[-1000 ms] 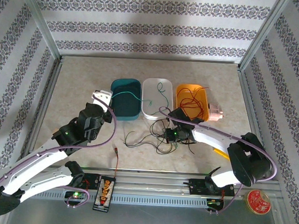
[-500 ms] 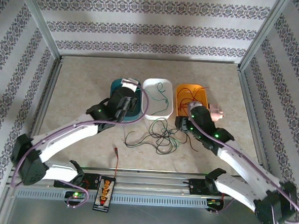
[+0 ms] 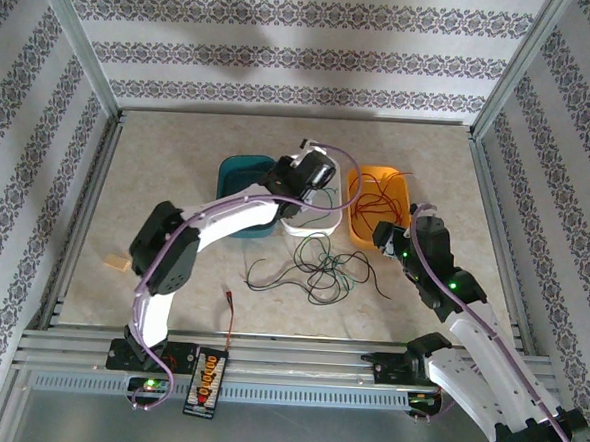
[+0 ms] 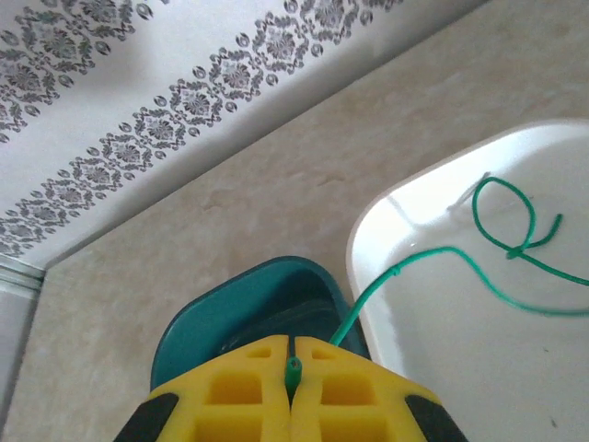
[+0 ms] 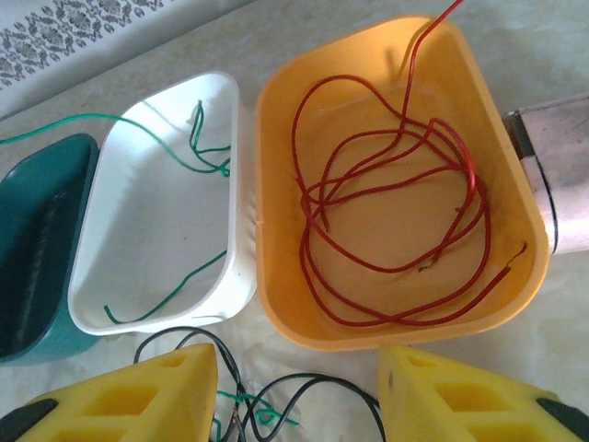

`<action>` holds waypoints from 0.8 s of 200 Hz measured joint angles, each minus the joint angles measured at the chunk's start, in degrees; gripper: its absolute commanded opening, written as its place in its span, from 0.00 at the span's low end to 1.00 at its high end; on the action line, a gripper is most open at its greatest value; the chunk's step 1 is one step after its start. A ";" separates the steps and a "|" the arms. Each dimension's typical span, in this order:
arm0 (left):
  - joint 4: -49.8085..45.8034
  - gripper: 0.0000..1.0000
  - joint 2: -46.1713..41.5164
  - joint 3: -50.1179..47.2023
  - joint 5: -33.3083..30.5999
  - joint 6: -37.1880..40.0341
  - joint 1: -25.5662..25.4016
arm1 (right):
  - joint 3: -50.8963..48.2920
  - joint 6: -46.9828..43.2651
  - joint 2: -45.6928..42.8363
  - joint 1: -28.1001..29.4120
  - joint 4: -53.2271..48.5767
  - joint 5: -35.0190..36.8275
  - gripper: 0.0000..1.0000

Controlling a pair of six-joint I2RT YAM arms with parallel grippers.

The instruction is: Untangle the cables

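left pincer (image 4: 293, 357) pinches a green cable (image 4: 398, 268); right pincer (image 5: 296, 370) spread over black cables (image 3: 322, 278).

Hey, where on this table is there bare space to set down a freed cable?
Bare: the table left of the teal bin, and the far strip behind the orange bin. Crowded: in front of the white bin, where the black cables sprawl, and by its far edge, where the left gripper holds a green cable.

Your left gripper (image 4: 291, 387) pinches 1 green cable (image 4: 442, 249); the red cable (image 5: 313, 207) coils ahead of your right gripper (image 5: 294, 373), the black tangle (image 3: 317, 272) between its spread fingers.
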 measured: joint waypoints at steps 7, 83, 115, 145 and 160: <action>-0.26 0.00 2.03 1.60 -0.33 0.70 0.00 | -0.02 -0.02 -0.02 0.00 -0.13 -0.42 0.49; -6.88 0.00 9.05 9.05 4.74 -0.42 0.00 | 0.00 -1.44 -0.04 0.00 -1.14 -2.75 0.49; -9.44 0.00 9.42 8.98 7.43 -3.37 0.00 | 0.00 -1.66 -0.04 -0.26 -1.55 -3.56 0.49; -10.03 0.00 9.55 7.10 9.31 -5.88 0.00 | 0.00 -1.86 -0.04 -0.35 -1.92 -3.72 0.49; -10.71 0.00 10.05 6.40 10.01 -6.69 0.00 | 0.00 -1.86 -0.04 -0.35 -1.95 -3.72 0.49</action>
